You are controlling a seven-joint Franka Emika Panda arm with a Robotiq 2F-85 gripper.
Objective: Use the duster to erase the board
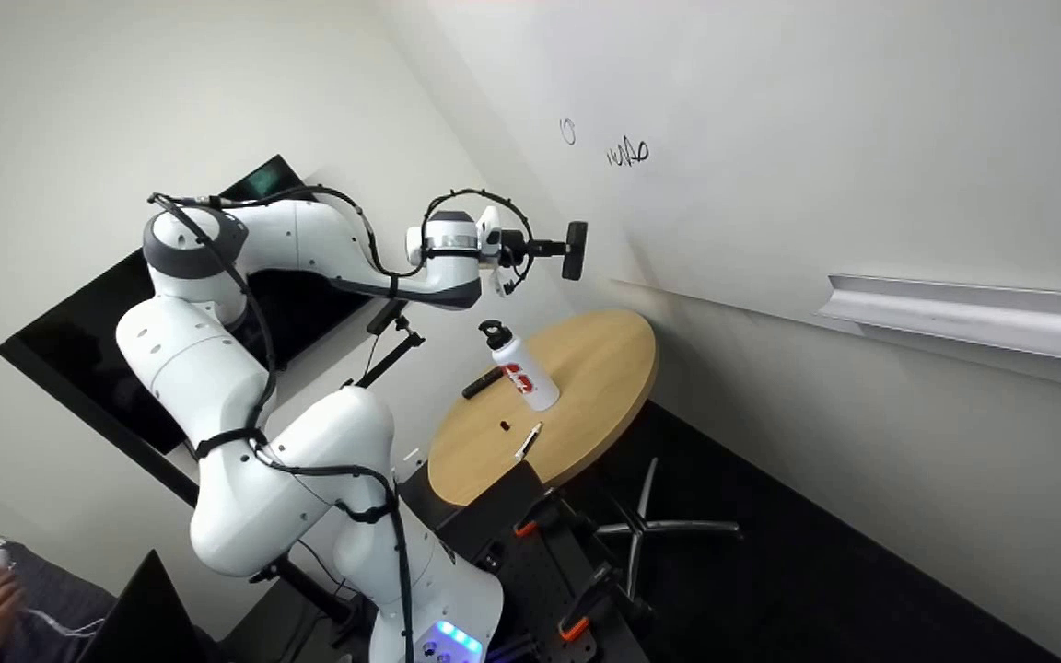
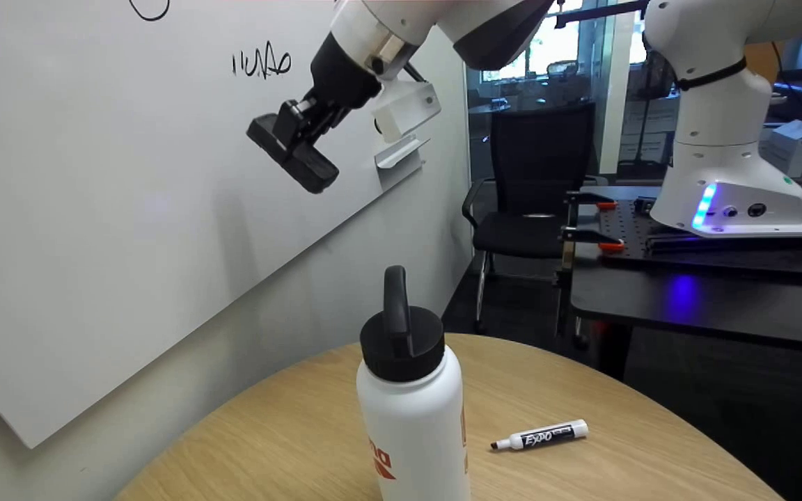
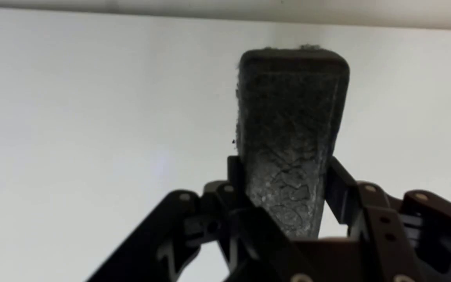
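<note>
gripper (image 3: 285,180) pinches dark, oblong, crinkle-faced duster (image 3: 293,125)

In an exterior view, a window (image 2: 560,43) shone past the far left corner of the desk (image 2: 756,303), a chair (image 2: 539,167) stood near its left edge and a round table (image 2: 296,431) by its front left corner, with dark floor (image 2: 742,396) below.

On a round wooden worktop (image 1: 590,368), a white bottle (image 2: 411,417) with a black lid (image 2: 404,351) and red markings (image 2: 381,460) is standing upright. Near it an uncapped white marker (image 2: 540,436) is lying, with a small dark piece (image 1: 505,425) resting nearby. A dark elongated item (image 1: 483,382) is lying just beside the bottle. A black screen (image 1: 296,318) is showing before a pale wall (image 1: 79,110); a black chair (image 2: 530,174) is standing farther off.
</note>
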